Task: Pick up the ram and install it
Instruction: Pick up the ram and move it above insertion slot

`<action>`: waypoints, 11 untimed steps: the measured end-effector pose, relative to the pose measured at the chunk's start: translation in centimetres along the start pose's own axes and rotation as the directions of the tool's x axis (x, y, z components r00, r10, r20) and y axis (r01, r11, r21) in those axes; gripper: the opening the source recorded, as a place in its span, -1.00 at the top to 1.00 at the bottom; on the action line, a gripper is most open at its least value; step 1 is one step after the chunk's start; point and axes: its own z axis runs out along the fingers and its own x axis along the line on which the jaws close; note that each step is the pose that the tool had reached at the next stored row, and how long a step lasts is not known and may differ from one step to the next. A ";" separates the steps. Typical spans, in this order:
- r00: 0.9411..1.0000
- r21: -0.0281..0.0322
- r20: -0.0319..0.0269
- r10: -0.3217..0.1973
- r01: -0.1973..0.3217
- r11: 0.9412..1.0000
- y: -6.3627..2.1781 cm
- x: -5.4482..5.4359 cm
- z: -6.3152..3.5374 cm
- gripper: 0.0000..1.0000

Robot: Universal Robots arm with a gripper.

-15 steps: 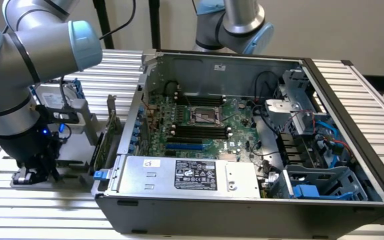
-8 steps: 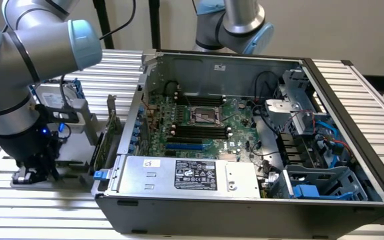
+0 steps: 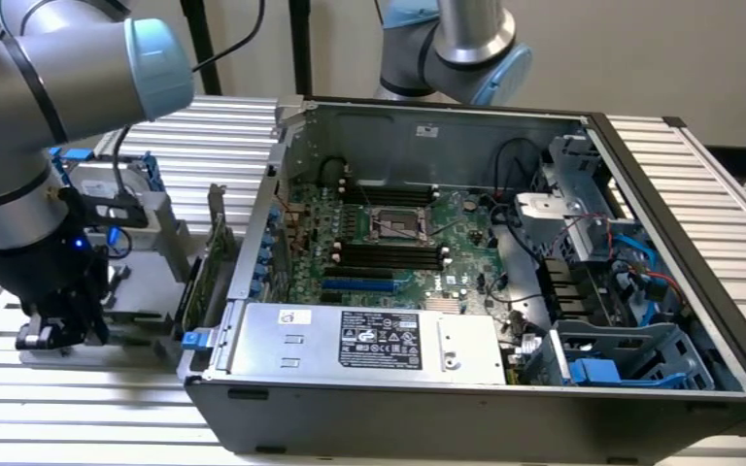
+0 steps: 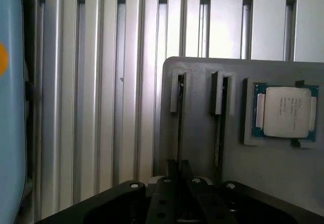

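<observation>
The ram (image 4: 179, 133) stands on edge in one slot of a grey holder block (image 4: 197, 148), so it reads as a thin dark line. A second thin stick (image 4: 218, 133) stands in the neighbouring slot. My gripper (image 4: 178, 165) is low over the first stick, and its fingers look closed together on that stick's middle. In the exterior view my gripper (image 3: 51, 335) is down at the holder (image 3: 140, 291), at the exterior view's left of the open computer case (image 3: 477, 408). Black memory slots (image 3: 387, 254) lie on the motherboard inside the case.
A square silver processor (image 4: 284, 112) rests in a recess of the holder beside the sticks. A green board (image 3: 198, 286) stands on edge between the holder and the case wall. Ribbed metal table (image 4: 101, 107) surrounds the holder. A second arm (image 3: 470, 49) stands behind the case.
</observation>
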 end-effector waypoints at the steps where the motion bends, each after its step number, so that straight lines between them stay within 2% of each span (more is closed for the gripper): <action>1: 1.000 0.000 0.000 0.000 0.000 1.000 0.02 0.0 -0.42 0.73; 11: 1.000 0.000 0.000 0.000 0.000 1.000 -0.06 0.3 -4.94 0.73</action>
